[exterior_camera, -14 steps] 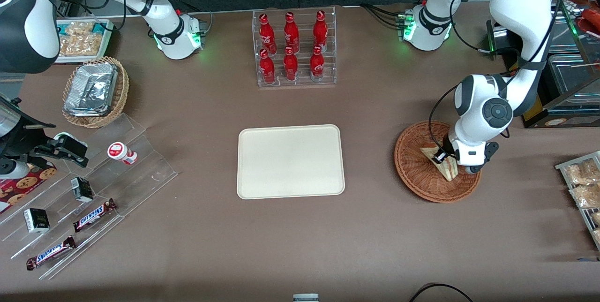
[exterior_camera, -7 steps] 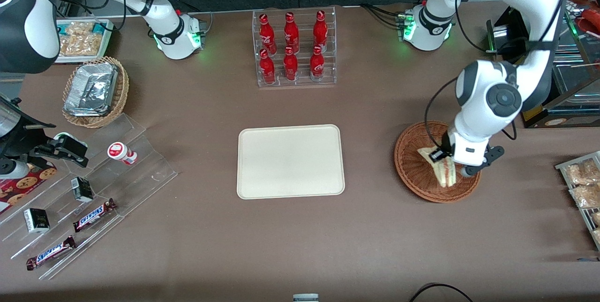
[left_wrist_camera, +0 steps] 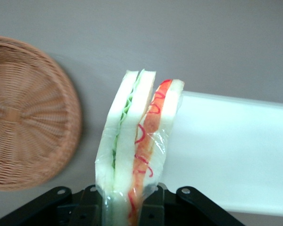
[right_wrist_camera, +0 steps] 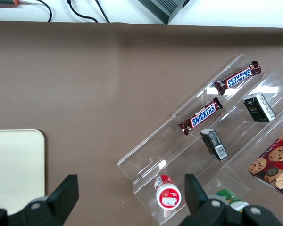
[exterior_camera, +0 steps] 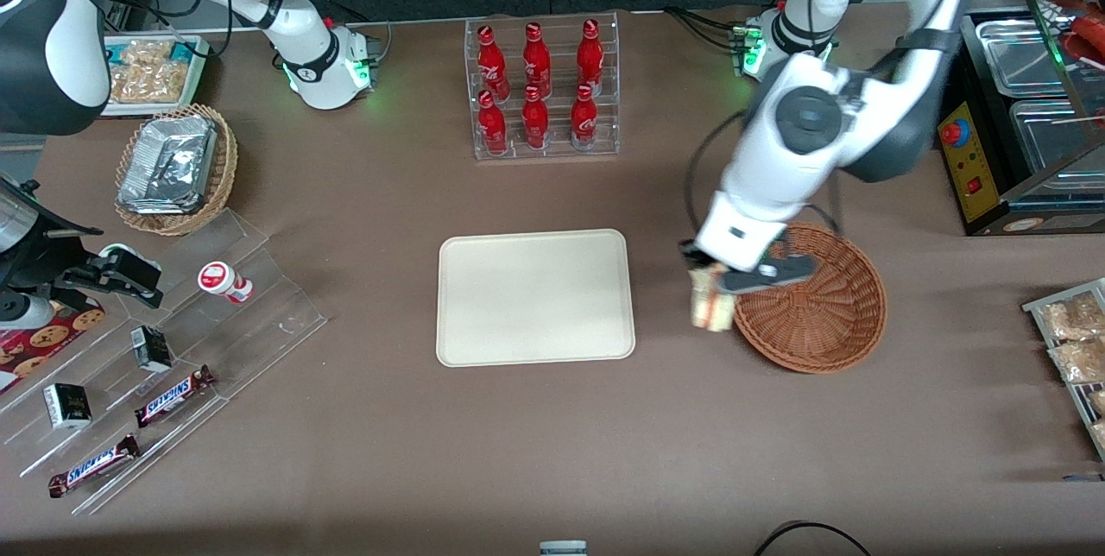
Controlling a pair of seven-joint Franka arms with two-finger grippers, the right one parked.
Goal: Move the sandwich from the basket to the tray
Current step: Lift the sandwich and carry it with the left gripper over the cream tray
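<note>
The gripper (exterior_camera: pixel 710 278) is clamped on the sandwich (exterior_camera: pixel 711 307) — a clear-wrapped wedge held in the air above the counter (exterior_camera: pixel 535 444), between the wicker basket (exterior_camera: pixel 820 314) and the cream tray (exterior_camera: pixel 535 297), at the basket's nine o'clock edge.

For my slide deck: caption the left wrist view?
Gripper holds the wrapped sandwich between basket and tray.
</note>
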